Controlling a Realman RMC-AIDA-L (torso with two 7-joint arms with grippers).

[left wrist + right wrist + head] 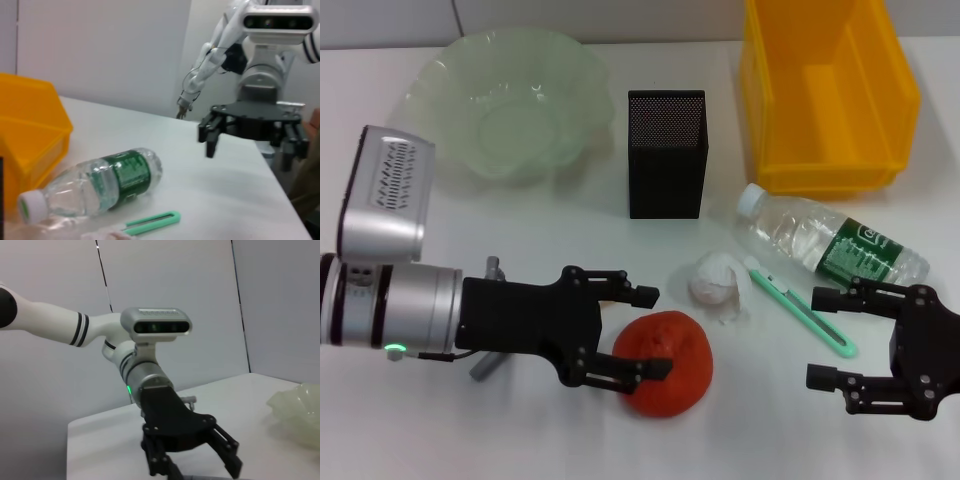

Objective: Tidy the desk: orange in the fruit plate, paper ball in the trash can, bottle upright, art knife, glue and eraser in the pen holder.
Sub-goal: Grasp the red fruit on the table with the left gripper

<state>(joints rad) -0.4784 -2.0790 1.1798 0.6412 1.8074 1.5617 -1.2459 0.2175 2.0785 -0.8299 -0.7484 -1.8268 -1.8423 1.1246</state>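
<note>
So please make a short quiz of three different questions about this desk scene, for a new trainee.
1. True or false: the bottle stands upright.
2. Which item is the left pincer closest to?
A. the orange
B. the trash can
C. the fruit plate
3. Fill in: the paper ball lies between the orange and the ____.

Key
1. False: it lies on its side, in front of the trash can.
2. A: its open fingers reach the orange's left side.
3. Art knife, the mint-green one. The right pincer is open near its tip.
</note>
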